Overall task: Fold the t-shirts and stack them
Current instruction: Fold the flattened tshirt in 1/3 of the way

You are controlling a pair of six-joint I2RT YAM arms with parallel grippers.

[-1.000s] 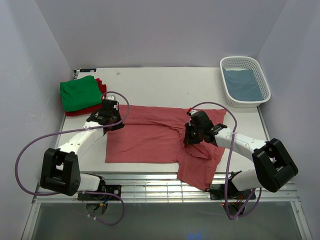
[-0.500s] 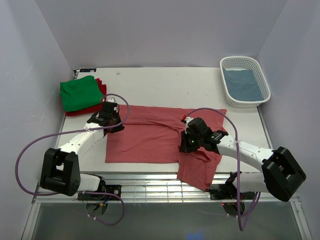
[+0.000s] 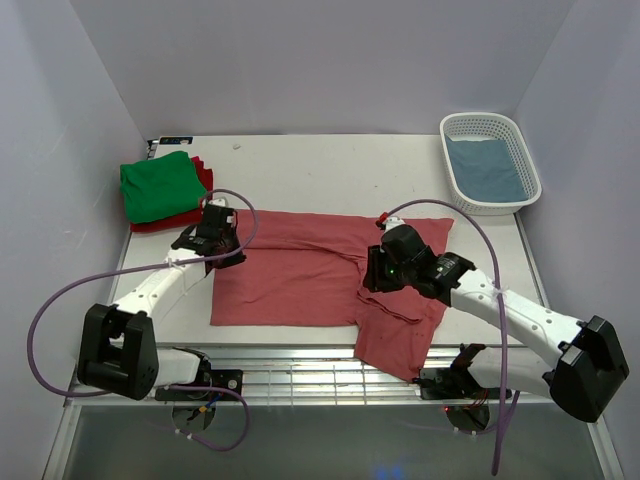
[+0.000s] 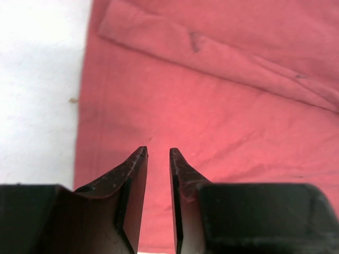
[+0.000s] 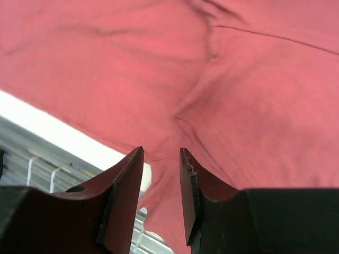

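A dusty pinkish-red t-shirt (image 3: pixel 290 275) lies spread across the table's front half. Its lower right part hangs over the front edge. My left gripper (image 3: pixel 216 243) is over the shirt's left edge. In the left wrist view its jaws (image 4: pixel 158 153) stand slightly open above the cloth (image 4: pixel 212 106) with nothing between them. My right gripper (image 3: pixel 384 274) hovers over a crease near the shirt's right sleeve. It is open (image 5: pixel 161 153) above the wrinkled cloth (image 5: pixel 238 79) and holds nothing. A folded green t-shirt (image 3: pixel 158 185) rests on a dark red one (image 3: pixel 205 177) at the back left.
A white lattice basket (image 3: pixel 452 170) at the back right holds a grey-blue t-shirt (image 3: pixel 487 168). A metal grille (image 3: pixel 300 365) runs along the table's front edge. The white tabletop (image 3: pixel 330 170) shows bare behind the spread shirt.
My right gripper has opened and let go of the shirt, then lifted slightly back from the front edge. Its elbow has swung right. The left gripper has barely moved.
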